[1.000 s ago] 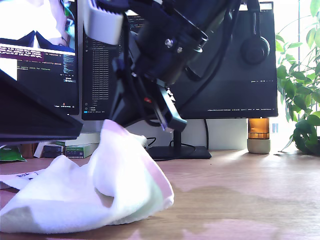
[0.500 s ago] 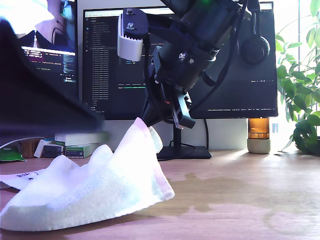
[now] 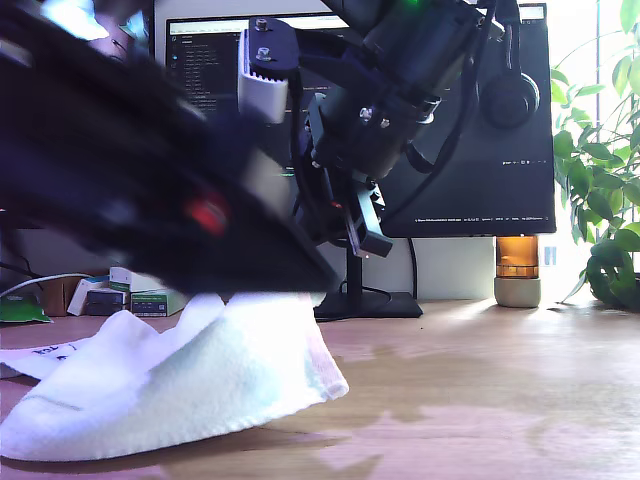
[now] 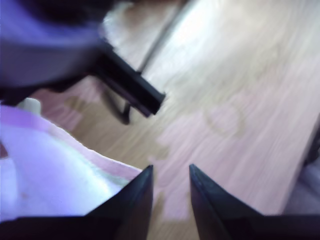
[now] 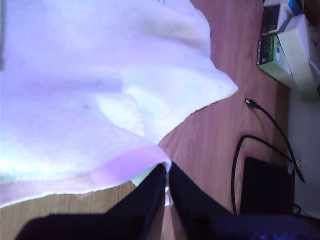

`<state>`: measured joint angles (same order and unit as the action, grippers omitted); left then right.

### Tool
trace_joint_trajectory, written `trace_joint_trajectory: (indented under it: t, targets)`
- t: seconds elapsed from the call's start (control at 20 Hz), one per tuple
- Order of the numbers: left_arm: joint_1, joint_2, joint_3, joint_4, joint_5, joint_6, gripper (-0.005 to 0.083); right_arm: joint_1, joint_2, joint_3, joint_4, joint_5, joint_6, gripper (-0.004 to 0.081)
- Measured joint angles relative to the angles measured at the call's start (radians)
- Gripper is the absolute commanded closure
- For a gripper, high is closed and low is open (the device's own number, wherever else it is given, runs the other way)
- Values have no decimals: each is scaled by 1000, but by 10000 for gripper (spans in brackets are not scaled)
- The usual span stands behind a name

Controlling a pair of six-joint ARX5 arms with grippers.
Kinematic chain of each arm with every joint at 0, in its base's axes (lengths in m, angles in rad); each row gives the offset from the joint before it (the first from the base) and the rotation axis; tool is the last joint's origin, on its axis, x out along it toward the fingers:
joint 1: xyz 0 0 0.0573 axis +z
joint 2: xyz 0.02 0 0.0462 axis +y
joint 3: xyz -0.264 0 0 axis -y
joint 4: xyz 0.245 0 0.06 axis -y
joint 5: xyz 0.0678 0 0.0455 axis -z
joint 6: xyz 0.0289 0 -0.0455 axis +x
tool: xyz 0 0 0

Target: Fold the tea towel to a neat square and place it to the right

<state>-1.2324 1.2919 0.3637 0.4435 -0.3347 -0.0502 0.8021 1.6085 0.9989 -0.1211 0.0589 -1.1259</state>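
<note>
The second hand [image 5: 166, 167] has its two dark fingers pressed almost together, and the pink-striped edge of the tea towel [image 5: 90, 75] is pinched at their tips. From that held corner the white cloth spreads away in front of the hand in loose folds and runs off the picture, so its far edges are cut off. Beyond the fingers, to one side of the cloth, lie a thin black cable [image 5: 270, 125], the dark foot of a monitor stand [image 5: 265, 185] and some small boxes [image 5: 287, 50] on the wooden tabletop [image 5: 220, 140].

The first hand [image 4: 170, 169] holds its fingers a narrow gap apart. Only bare wood shows between them, and it grips nothing. A bunched fold of the towel with its pink border lies just beside one finger. Ahead of this hand a black finger of the other arm juts in, though everything above it is a blur.

In the exterior view, a large smeared dark arm [image 3: 150, 180] sweeps across the exterior view's left and hides the towel's raised top, so the grip cannot be checked there. Below it the towel sits heaped on the tabletop. Behind stand a monitor [image 3: 480, 150] and a leafy plant [image 3: 600, 200].
</note>
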Motion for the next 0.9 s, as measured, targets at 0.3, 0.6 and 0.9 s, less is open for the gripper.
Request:
trace_joint_trajectory:
  t: [0.3, 0.6, 0.9]
  targets:
    - [-45, 179, 2, 64, -218, 43, 570, -28, 0, 0, 0, 0, 0, 783]
    - [-41, 322, 19, 161, -227, 141, 517, -28, 0, 0, 0, -4, 8, 783]
    - [11, 401, 129, 160, -233, 209, 518, -28, 0, 0, -5, -3, 26, 783]
